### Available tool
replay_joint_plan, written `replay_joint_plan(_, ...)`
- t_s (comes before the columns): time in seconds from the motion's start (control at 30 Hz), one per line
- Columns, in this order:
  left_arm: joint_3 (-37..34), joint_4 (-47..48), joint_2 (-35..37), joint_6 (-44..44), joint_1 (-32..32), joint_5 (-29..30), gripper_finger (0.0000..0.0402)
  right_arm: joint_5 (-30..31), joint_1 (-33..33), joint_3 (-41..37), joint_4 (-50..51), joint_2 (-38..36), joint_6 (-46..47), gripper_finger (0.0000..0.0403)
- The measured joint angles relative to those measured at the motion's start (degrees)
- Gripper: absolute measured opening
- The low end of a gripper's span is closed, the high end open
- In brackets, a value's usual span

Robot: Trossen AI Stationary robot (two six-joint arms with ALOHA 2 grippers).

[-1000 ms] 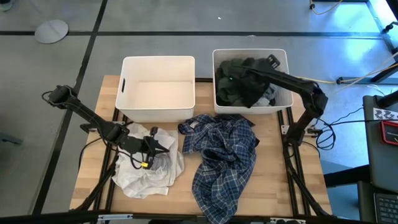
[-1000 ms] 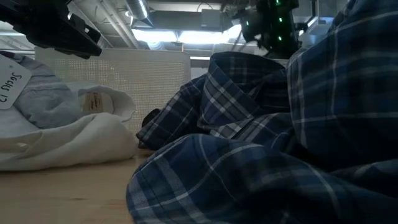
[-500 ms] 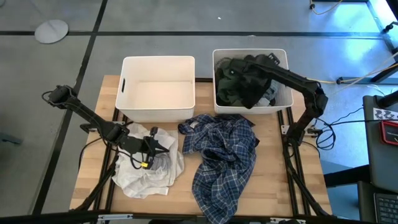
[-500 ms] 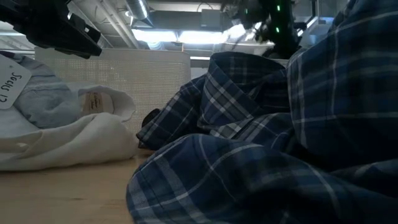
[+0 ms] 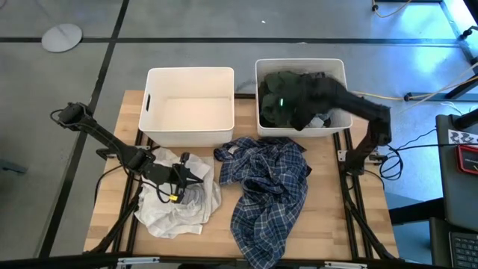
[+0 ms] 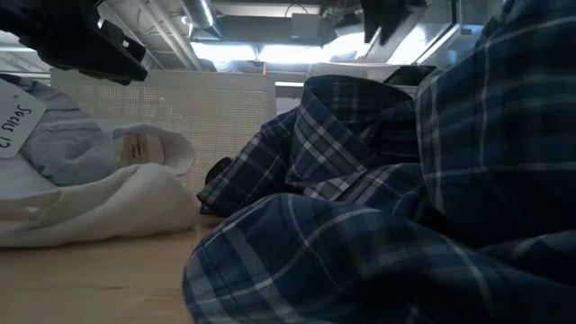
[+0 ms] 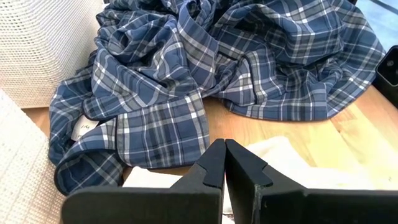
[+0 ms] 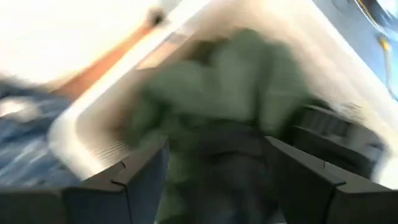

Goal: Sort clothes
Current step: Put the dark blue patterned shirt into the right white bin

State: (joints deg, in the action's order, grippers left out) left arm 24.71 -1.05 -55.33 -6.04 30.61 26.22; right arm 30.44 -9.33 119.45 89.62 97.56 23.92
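Observation:
A navy-and-white plaid shirt (image 5: 265,187) (image 7: 217,74) lies crumpled on the table's middle, in front of the bins. White and pale clothes (image 5: 175,205) (image 6: 90,198) are heaped at the table's left. My left gripper (image 5: 205,174) (image 7: 224,155) is shut just above that heap, pointing toward the plaid shirt. Dark green and dark grey clothes (image 5: 287,104) (image 8: 230,81) fill the right bin (image 5: 299,61). My right gripper (image 8: 217,177) (image 5: 287,93) hangs over them, open, with nothing between its fingers.
The left white bin (image 5: 190,71) stands beside the right one at the table's far edge, with its white floor showing. Bare wood shows along the table's near edge and its right side.
My right gripper has risen fast above the dark clothes in the right bin and shows blurred now. The clothes stay in the bin.

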Motion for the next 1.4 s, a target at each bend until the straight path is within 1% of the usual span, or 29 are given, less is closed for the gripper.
replay_joint_plan(0.13,0.0,-0.1,0.0,0.0,0.0,0.0,0.0001,2.1,12.1,-0.1,-0.9,1.0,0.2,0.0260)
replay_joint_plan(0.3,0.0,-0.7,0.0,-0.1,0.0,0.0,0.0001,2.9,25.7,-4.2,-6.9,1.7,-0.2,0.0260)
replay_joint_plan(0.43,0.0,-1.5,0.0,0.0,0.0,0.0,0.0001,3.6,34.3,-10.8,-14.6,1.7,-0.2,0.0260)
replay_joint_plan(0.57,0.0,-1.6,0.0,0.4,0.0,0.0,0.0001,6.1,39.7,-18.8,-25.3,1.7,-2.0,0.0260)
replay_joint_plan(0.67,0.0,-2.5,0.0,1.4,0.0,0.0,0.0001,7.2,41.4,-24.0,-31.2,2.1,-3.4,0.0260)
replay_joint_plan(0.77,0.0,-3.0,0.0,1.7,0.0,0.0,0.0001,7.3,41.6,-28.4,-36.7,2.5,-3.4,0.0260)
replay_joint_plan(0.9,0.0,-2.7,0.0,1.7,0.0,0.0,0.0001,3.8,40.7,-31.6,-39.3,3.5,-3.4,0.0260)
replay_joint_plan(1.03,0.0,-2.6,0.0,1.5,0.0,0.0,0.0001,3.0,38.6,-33.5,-38.7,4.3,-3.2,0.0260)
replay_joint_plan(1.27,0.0,-2.6,0.0,1.6,0.0,0.0,0.0001,-2.9,34.3,-36.2,-38.5,6.9,-1.5,0.0260)
replay_joint_plan(1.4,0.0,-2.6,0.0,1.6,0.0,0.0,0.0001,-6.2,33.1,-37.9,-38.5,8.2,-1.2,0.0260)
